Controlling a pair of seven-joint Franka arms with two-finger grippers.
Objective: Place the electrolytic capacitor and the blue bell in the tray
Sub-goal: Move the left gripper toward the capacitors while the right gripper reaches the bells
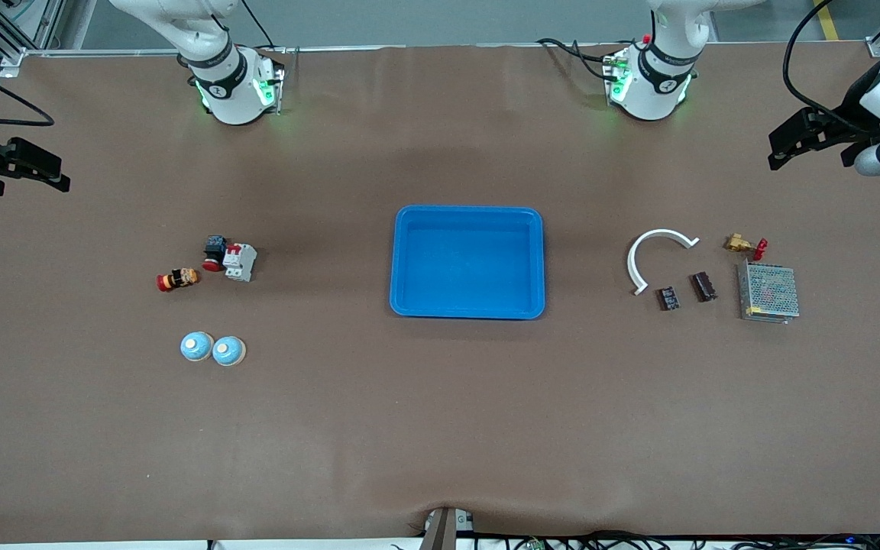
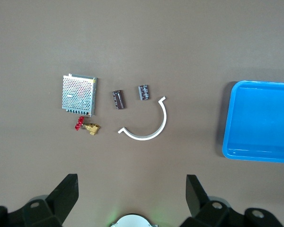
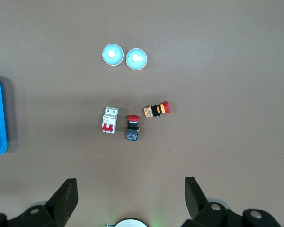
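Observation:
The bright-blue tray (image 1: 394, 263) lies empty at the table's middle. Two dark electrolytic capacitors (image 1: 668, 298) (image 1: 703, 286) lie toward the left arm's end; both show in the left wrist view (image 2: 144, 92) (image 2: 118, 99). Two blue bells (image 1: 196, 346) (image 1: 228, 351) sit side by side toward the right arm's end, and show in the right wrist view (image 3: 112, 55) (image 3: 136, 59). My left gripper (image 1: 807, 151) (image 2: 132, 189) hangs open and empty high over the left arm's end. My right gripper (image 1: 31, 177) (image 3: 131, 191) hangs open and empty high over the right arm's end.
Beside the capacitors lie a white curved strip (image 1: 658, 256), a brass valve with a red handle (image 1: 744, 244) and a metal mesh box (image 1: 768, 292). Farther from the camera than the bells lie a white circuit breaker (image 1: 240, 261), a red push button (image 1: 215, 253) and an orange-and-red switch (image 1: 178, 279).

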